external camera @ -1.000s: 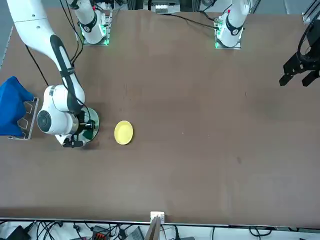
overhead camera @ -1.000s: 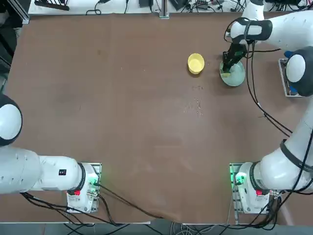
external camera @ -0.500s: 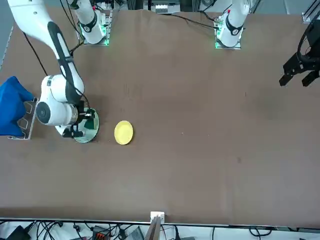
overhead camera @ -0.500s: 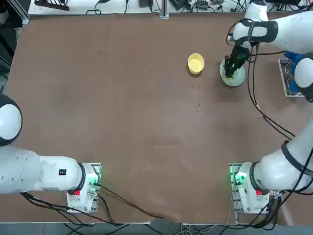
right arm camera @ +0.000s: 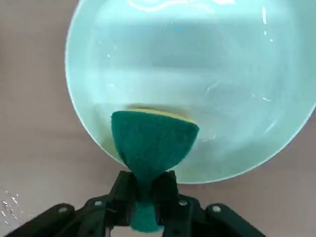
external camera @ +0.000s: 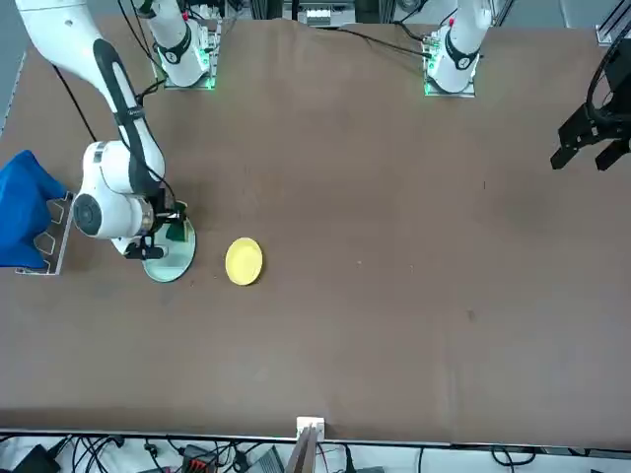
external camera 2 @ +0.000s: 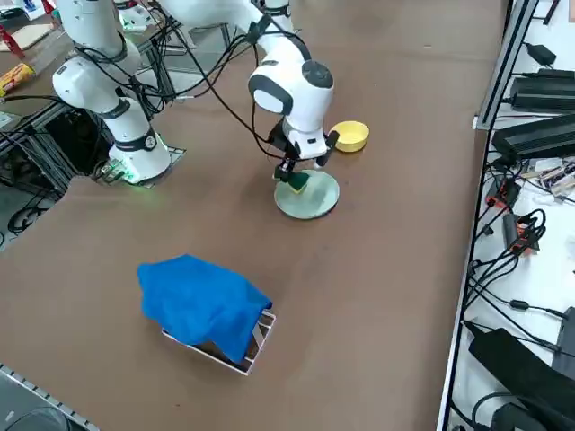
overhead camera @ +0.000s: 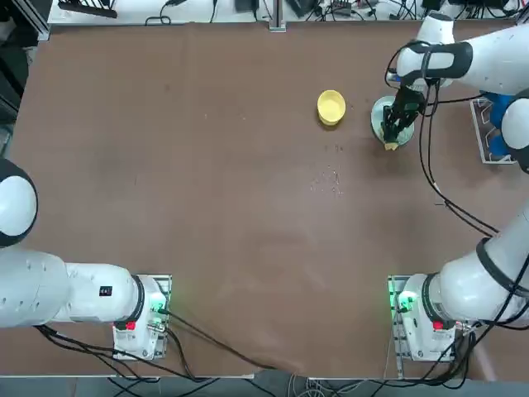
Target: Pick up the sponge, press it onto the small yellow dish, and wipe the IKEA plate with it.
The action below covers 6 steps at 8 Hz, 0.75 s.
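The sponge (right arm camera: 154, 143), green scouring side up with its yellow foam facing down, is pinched hard between the closed fingers of the right gripper (right arm camera: 147, 193) and sits over the near edge of the IKEA plate (right arm camera: 207, 59). It appears to press on the plate's surface, though contact is hard to confirm. The pickup is clearly done, and the wiping looks to be in hand. The small yellow dish (overhead camera: 331, 107) stands just beside the plate, apart from the sponge; whether it was pressed cannot be told. Further strokes may remain.
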Available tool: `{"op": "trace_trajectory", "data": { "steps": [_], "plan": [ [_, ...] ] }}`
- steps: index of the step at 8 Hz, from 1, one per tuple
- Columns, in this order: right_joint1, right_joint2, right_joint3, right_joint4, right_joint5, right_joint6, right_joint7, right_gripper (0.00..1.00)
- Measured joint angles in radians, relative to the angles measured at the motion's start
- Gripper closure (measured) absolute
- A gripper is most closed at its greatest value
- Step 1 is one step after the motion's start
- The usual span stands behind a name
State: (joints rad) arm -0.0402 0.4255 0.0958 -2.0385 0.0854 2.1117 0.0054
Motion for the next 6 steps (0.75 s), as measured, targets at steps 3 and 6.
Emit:
{"op": "trace_trajectory", "data": {
  "steps": [3,6],
  "plan": [
    [-0.049,0.000,-0.002,-0.003,0.000,0.000,-0.013,0.77],
    [-0.129,0.008,-0.005,-0.005,0.000,0.002,-0.095,0.77]
  ]
}}
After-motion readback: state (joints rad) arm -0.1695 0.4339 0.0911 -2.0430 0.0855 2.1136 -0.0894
